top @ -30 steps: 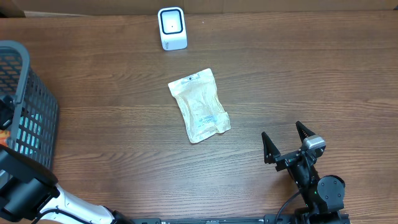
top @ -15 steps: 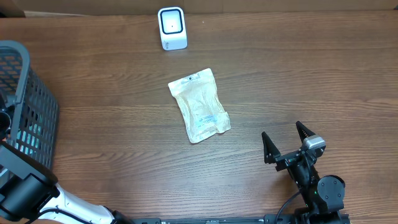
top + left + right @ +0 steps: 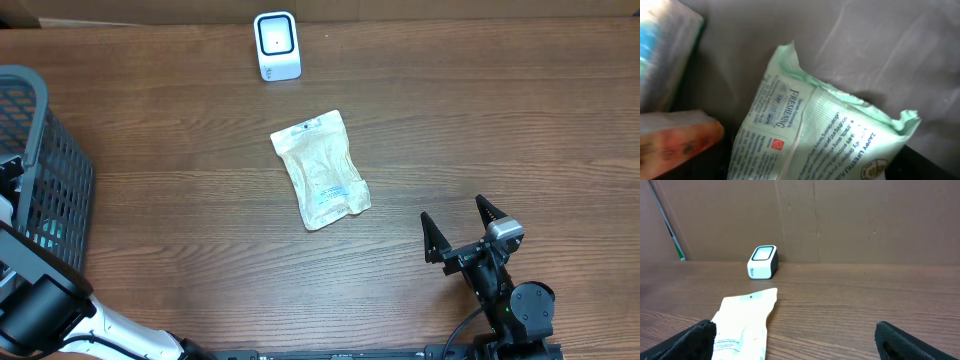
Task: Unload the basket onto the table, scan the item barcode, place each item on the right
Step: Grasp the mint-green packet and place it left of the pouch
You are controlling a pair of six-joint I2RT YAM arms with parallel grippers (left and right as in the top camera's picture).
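I am getting no clear look at the left fingers: the left arm (image 3: 45,305) is reaching down into the basket (image 3: 55,170) at the table's (image 3: 500,120) left edge, the mesh wall is hiding its end from above, but those fingers are apart. The left wrist camera is filling up with a green packet (image 3: 815,135), its crimped end pointing up the frame and its lower part running off the bottom edge; an orange packet (image 3: 675,137) and a blurred blue-and-white packet (image 3: 665,50) are lying beside it, both cut off at the left. The pouch (image 3: 320,170) is lying flat mid-table, its long axis running far to near, hang-hole end pointing toward the scanner (image 3: 276,45) and near end leaning right. The right fingers (image 3: 432,238) are hovering wide apart near the table's front right, gripping nothing.
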